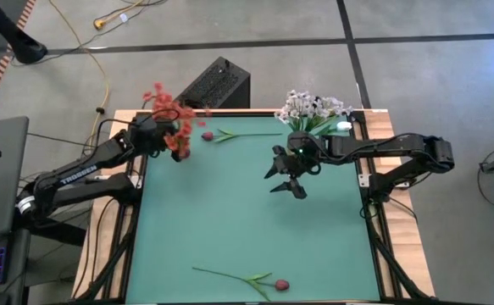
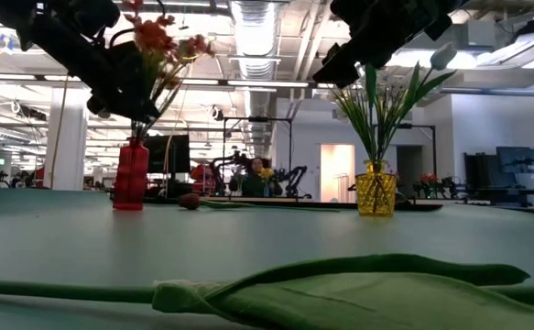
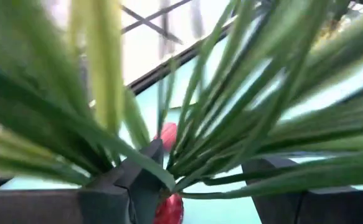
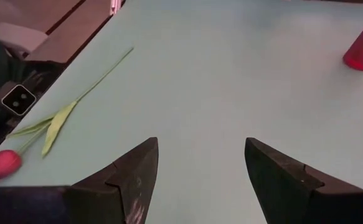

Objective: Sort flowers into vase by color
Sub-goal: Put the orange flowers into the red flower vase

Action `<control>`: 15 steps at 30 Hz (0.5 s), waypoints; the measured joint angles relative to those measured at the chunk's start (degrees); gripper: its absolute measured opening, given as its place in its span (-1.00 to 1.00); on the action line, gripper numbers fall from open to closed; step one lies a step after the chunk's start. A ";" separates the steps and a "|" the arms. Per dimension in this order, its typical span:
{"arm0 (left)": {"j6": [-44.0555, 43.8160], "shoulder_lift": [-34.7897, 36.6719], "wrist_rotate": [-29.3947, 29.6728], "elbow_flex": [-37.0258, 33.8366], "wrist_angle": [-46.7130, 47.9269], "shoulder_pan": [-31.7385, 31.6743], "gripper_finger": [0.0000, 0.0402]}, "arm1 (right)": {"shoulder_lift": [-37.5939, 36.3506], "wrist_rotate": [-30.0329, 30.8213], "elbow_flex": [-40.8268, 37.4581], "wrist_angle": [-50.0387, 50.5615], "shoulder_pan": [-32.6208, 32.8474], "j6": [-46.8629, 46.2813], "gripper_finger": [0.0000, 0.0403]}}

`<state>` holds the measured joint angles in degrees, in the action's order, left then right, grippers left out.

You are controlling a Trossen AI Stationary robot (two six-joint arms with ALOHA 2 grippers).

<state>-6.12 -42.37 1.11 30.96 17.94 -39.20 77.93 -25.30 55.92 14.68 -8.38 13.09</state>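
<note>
Nearest the low camera: pink bud flower (image 2: 340,284) flat on the green mat (image 1: 230,212), stem and leaf across the near edge, bud (image 1: 281,285) to one side. Untouched, well clear of both sets of fingers; probably a later pick.

Mid-table: right gripper (image 1: 290,180) hanging above bare mat, fingers (image 4: 131,180) spread wide, nothing between them. From its own camera, same flower lying off to the left of the fingertips with bud (image 4: 2,164) closest to the arm base. Looks parked or lining up for that pick.

Far side, left: left gripper (image 1: 158,135) right at the red vase (image 2: 130,176), buried in the orange-red flowers (image 1: 172,114). Left fingers (image 3: 137,180) parted around green stems (image 3: 231,124), not pinching; reads as a release into the vase. Stems upright, vase taking the load. Risk: blossoms snagging on fingers during pull-out.

Just beyond those fingers: second pink bud flower (image 1: 221,135) on the mat near the red vase, not sorted yet.

Far side, right: yellow vase (image 2: 375,193) with white flowers (image 1: 313,108), behind the right gripper, standing free.

Reds in red, whites in yellow; two pinks loose.
</note>
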 joint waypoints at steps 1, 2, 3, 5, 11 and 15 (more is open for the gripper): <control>0.25 0.00 -0.05 0.00 0.22 0.02 -0.01 | 0.00 0.00 0.00 -0.18 0.00 -0.02 0.31; 0.35 0.00 -0.03 0.00 0.32 -0.01 -0.01 | 0.00 0.00 0.00 -0.36 0.00 -0.04 0.31; 0.62 0.04 -0.03 0.00 0.48 -0.01 -0.01 | 0.00 -0.01 0.00 -0.39 0.02 -0.23 0.31; 1.15 0.04 -0.04 0.00 0.67 -0.03 -0.01 | 0.00 -0.02 0.00 -0.37 -0.05 -1.18 0.31; 2.87 0.04 -1.34 0.59 1.82 -0.03 -0.01 | 0.00 -0.02 0.02 -0.28 -0.35 -3.62 0.31; 5.04 0.03 -1.38 4.15 6.38 -0.01 -0.01 | 0.00 -0.04 0.02 -0.17 -0.31 -3.73 0.31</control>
<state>-1.07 -42.34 -0.27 35.11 24.32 -39.20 77.93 -25.34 55.94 14.50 -8.69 9.37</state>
